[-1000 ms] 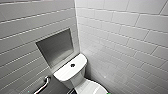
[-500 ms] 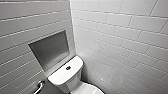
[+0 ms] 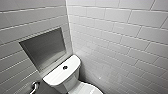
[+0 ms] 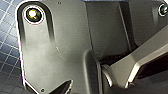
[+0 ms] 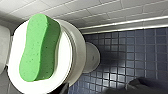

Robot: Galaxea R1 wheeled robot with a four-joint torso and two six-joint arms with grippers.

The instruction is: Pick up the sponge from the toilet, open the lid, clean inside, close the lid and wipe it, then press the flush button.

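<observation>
One sponge (image 5: 40,47) flat on lid (image 5: 65,60), toilet (image 3: 62,74) cut off, grip states unreadable

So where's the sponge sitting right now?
In the right wrist view, the green sponge lies flat on the closed white lid of the toilet, above the dark blue tiled floor.

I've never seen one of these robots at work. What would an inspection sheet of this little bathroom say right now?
surface: white lid, closed.
job's things: green sponge lying flat on the lid; toilet with flush button in its tank top.
clutter: nothing seen.
claws: cannot tell whether open or shut.
cables: nothing seen.
surroundings: white wall tiles, recessed niche, metal handle on the wall, dark blue floor tiles.
</observation>
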